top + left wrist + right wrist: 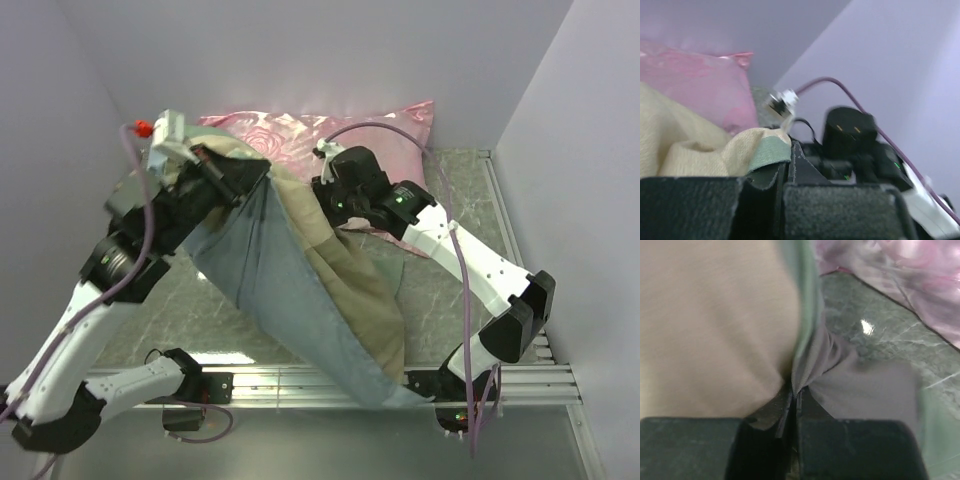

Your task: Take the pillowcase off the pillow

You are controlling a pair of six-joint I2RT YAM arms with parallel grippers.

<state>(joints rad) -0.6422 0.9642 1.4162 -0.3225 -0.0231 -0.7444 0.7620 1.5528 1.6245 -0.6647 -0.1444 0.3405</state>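
Observation:
The pillowcase [290,285] hangs between both arms, its slate-blue face toward me and its tan checked face behind, with its lower end draped over the table's near rail. My left gripper [215,165] is shut on its upper left edge; the left wrist view shows the tan and green hem [760,152] pinched between the jaws. My right gripper [330,200] is shut on its upper right part; the right wrist view shows tan and grey fabric [805,372] gathered into the closed jaws. The pink pillow is in view.
A shiny pink rose-patterned pillow [330,135] lies at the back against the wall, also in the right wrist view [900,270]. The green marbled tabletop [440,290] shows to the right. Lilac walls close in the left, back and right sides. A metal rail [300,385] runs along the near edge.

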